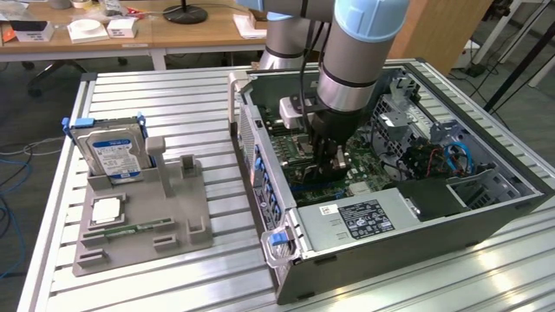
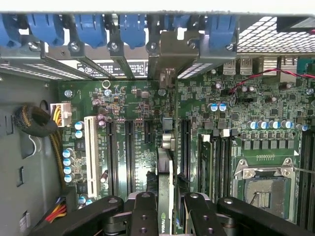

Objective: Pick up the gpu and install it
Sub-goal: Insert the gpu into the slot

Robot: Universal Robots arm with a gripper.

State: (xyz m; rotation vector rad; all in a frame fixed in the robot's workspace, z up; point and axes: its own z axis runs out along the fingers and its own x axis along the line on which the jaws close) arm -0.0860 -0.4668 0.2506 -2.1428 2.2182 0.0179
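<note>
In the wrist view my gripper point(image 2: 167, 219) is shut on the gpu point(image 2: 165, 182), which shows edge-on as a thin dark card with a green logo between the two black fingers point(image 2: 144, 211). The card stands upright over the green motherboard point(image 2: 133, 108), in line with the long expansion slots. Its silver end bracket point(image 2: 170, 51) reaches the rear slot openings under the blue clips. I cannot tell whether the card sits fully in a slot. In the exterior view the gripper point(image 1: 326, 170) is down inside the open computer case point(image 1: 390, 221), close above the motherboard.
A grey parts holder point(image 1: 186, 214) lies at the exterior view's left on the slatted table. It carries a hard drive point(image 1: 108, 146) standing upright, a processor point(image 1: 106, 209) and a memory stick point(image 1: 130, 229). Inside the case are the processor socket point(image 2: 263, 191), cables point(image 1: 455, 156) and metal walls.
</note>
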